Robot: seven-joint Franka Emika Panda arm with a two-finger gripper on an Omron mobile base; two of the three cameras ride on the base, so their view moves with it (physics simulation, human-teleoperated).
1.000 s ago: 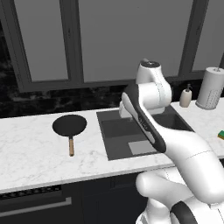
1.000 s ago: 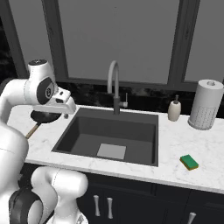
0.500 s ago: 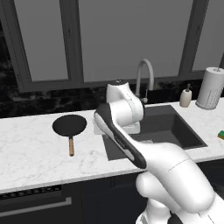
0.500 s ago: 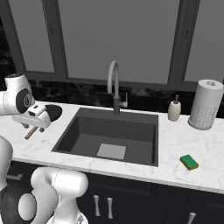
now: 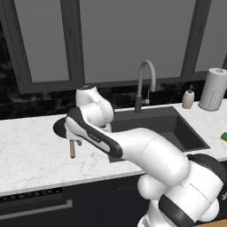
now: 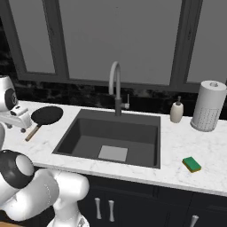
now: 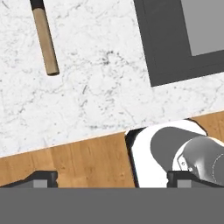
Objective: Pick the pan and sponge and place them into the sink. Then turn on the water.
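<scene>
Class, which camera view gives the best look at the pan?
The right base view: the whole pan and its handle lie unobstructed on the counter. In the left base view the arm hides most of it; the hand view catches just its handle.

No readable text, no labels, no brand marks, no numbers, no signs on anything shown in these three views

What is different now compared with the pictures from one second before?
The arm swung from over the sink toward the left, and its hand now hangs above the pan and its wooden handle. The claw is open and holds nothing. The pan, the sponge on the counter right of the sink and the faucet, with no water running, stayed as they were.
</scene>
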